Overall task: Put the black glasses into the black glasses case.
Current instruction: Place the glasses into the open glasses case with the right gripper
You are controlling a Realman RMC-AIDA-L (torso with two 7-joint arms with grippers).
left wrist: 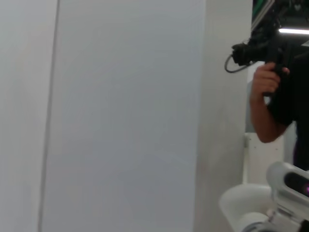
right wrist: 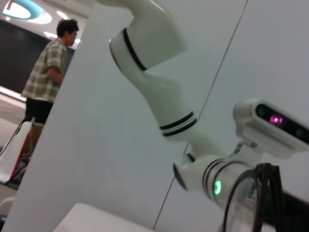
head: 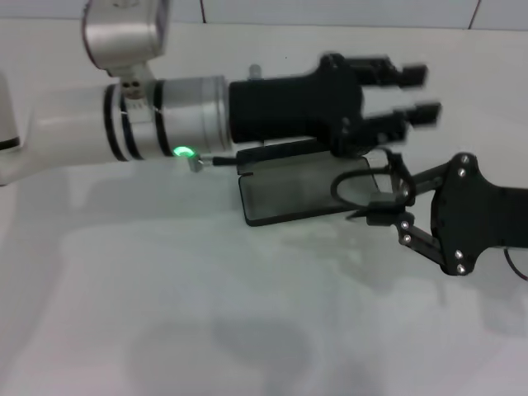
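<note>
Head view: the black glasses case lies open on the white table, grey lining up. The left gripper hovers over its far edge, fingers spread and empty. The right gripper pinches the black glasses above the case's right end.

Right wrist view: a lens of the glasses shows close up, with the left arm behind.

Left wrist view: a wall, a bystander and part of the right arm.

We're seeing a smooth, slightly glossy white bench, a matt black glasses case with a shiny lining, thin black glasses in wire, and the left arm's brushed-metal cuff on glossy white plastic
</note>
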